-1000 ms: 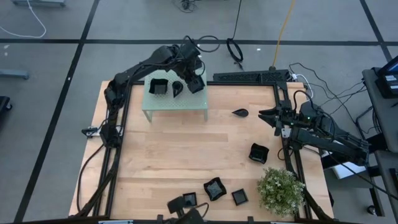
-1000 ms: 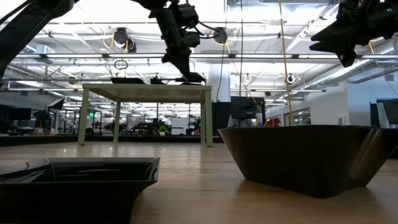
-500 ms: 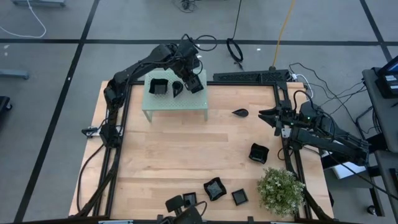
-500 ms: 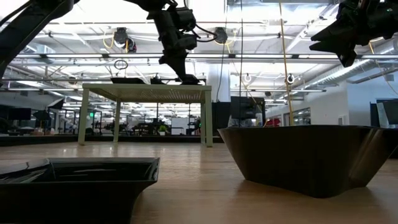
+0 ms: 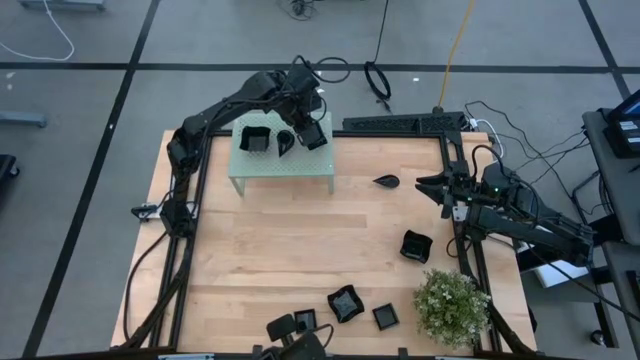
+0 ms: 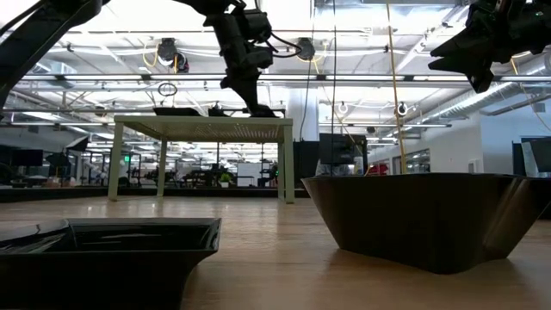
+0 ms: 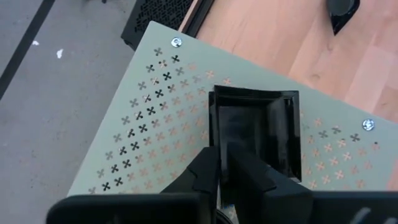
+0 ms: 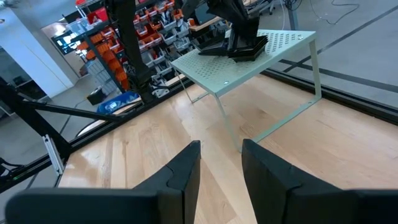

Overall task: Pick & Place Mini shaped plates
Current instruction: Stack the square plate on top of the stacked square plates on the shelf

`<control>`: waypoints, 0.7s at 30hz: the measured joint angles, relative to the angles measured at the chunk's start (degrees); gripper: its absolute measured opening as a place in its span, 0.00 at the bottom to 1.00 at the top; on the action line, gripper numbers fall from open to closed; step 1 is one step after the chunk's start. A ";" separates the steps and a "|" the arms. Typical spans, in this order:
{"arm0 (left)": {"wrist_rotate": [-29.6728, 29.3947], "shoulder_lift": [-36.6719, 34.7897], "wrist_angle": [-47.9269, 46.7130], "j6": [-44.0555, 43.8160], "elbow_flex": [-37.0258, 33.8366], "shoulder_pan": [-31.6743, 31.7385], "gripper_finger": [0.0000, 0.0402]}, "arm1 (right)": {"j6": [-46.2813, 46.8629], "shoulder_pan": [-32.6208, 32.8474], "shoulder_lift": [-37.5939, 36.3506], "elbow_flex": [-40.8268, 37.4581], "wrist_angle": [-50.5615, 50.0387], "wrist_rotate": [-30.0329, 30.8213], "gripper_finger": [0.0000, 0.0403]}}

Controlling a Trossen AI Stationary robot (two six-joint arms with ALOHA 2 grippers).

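**Plates partly transferred to the raised platform**

Placement stage on the pale green perforated metal platform (image 5: pixel 283 160), which stands at the far side of the light wooden table (image 5: pixel 270 245). The left gripper (image 7: pixel 225 177) sits over the platform's right end, its fingers (image 7: pixel 252 177) narrowly parted about the near wall of a glossy black square mini plate (image 7: pixel 255 134) that rests flat on the perforated top; whether the wall is gripped or already let go cannot be told. The right gripper (image 8: pixel 219 163) waits above the table near its right edge, fingers apart and holding nothing.

Count on the platform, high view: three plates, namely one square plate (image 5: pixel 254 139) at the left, one teardrop-shaped plate (image 5: pixel 285 141) in the middle, and the square plate under the left gripper.

Count on the table, high view: five plates, namely one teardrop plate (image 5: pixel 386 181) right of the platform, one larger wavy-rimmed plate (image 5: pixel 415 246) toward the right edge, and three near the front edge (image 5: pixel 344 303), (image 5: pixel 385 318), (image 5: pixel 302 321). A small green potted plant (image 5: pixel 452 305) stands at the front right corner.

By this tally the task appears under halfway done; five plates seemingly remain.
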 joint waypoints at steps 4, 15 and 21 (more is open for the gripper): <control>0.00 0.00 0.00 0.02 0.01 -0.02 0.18 | 0.00 0.00 0.00 0.00 0.00 -0.02 0.26; 2.53 -2.98 -0.97 0.14 0.01 -0.95 0.47 | 0.00 0.01 0.00 0.00 0.00 -0.01 0.26; 2.90 -6.06 -3.58 -4.58 0.04 -5.41 0.48 | 0.00 0.00 0.00 0.00 0.00 -0.02 0.26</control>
